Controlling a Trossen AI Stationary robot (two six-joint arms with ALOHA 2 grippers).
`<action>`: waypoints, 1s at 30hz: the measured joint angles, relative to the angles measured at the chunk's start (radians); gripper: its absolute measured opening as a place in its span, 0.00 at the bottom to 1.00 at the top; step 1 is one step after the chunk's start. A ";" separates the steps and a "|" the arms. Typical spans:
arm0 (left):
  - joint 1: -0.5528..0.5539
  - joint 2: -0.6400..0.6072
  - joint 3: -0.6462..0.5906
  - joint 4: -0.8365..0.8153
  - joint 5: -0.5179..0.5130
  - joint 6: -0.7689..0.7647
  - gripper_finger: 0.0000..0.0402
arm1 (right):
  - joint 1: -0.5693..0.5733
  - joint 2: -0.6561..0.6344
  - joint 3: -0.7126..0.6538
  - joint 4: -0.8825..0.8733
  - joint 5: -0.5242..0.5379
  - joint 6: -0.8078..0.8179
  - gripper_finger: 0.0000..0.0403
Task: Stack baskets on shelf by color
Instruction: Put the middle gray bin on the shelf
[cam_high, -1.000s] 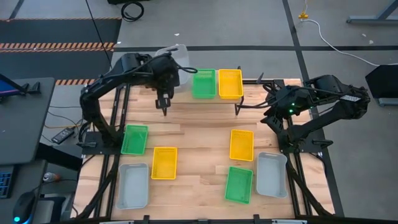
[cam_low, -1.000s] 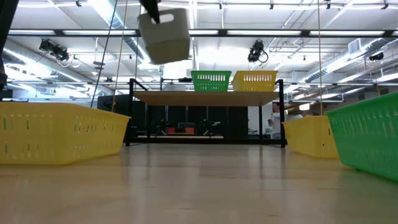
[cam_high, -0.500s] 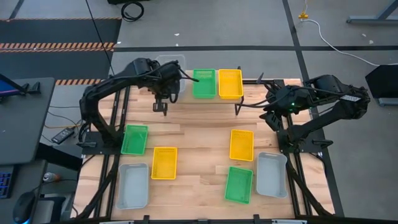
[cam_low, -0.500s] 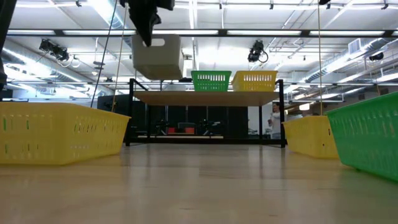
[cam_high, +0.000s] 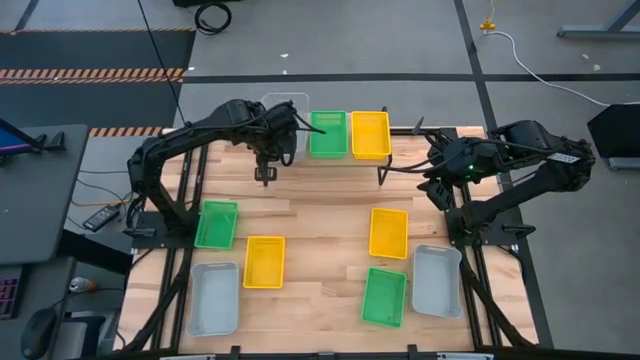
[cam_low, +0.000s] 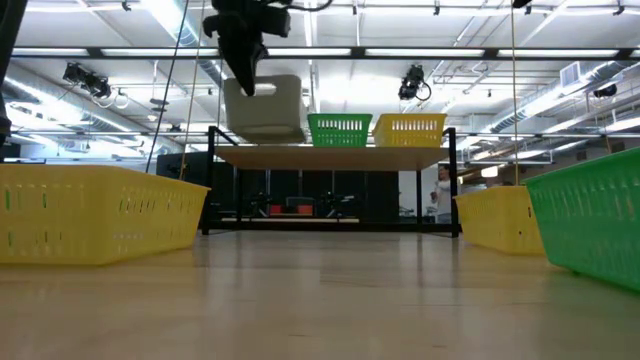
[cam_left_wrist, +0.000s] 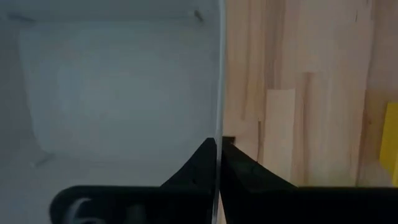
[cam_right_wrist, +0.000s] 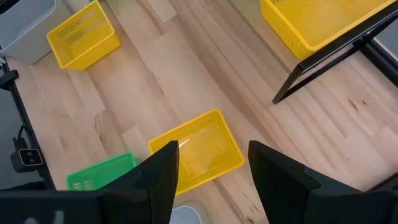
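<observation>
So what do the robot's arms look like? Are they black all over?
Mostly, yes. The left arm and the right arm are dark, jointed and chunky, with thin black cables running along them. The right one has a tiny green light. Each gripper's jaws are two flat black fingers with angled tips.

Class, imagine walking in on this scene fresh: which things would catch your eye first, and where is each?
The left gripper holds a light grey basket just above the shelf, at its left end. A green basket and a yellow basket sit side by side on the shelf top. The right gripper waits open beside the shelf's right end.
</observation>
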 joint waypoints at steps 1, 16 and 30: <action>0.001 0.000 -0.011 0.001 0.000 0.000 0.04 | 0.000 0.000 0.000 0.000 0.000 0.002 0.50; 0.003 0.000 -0.080 0.033 -0.032 -0.051 0.10 | 0.000 0.000 0.000 0.000 -0.001 0.022 0.50; 0.003 0.000 -0.079 0.039 -0.136 -0.079 0.20 | 0.000 0.000 0.000 0.001 -0.011 0.031 0.50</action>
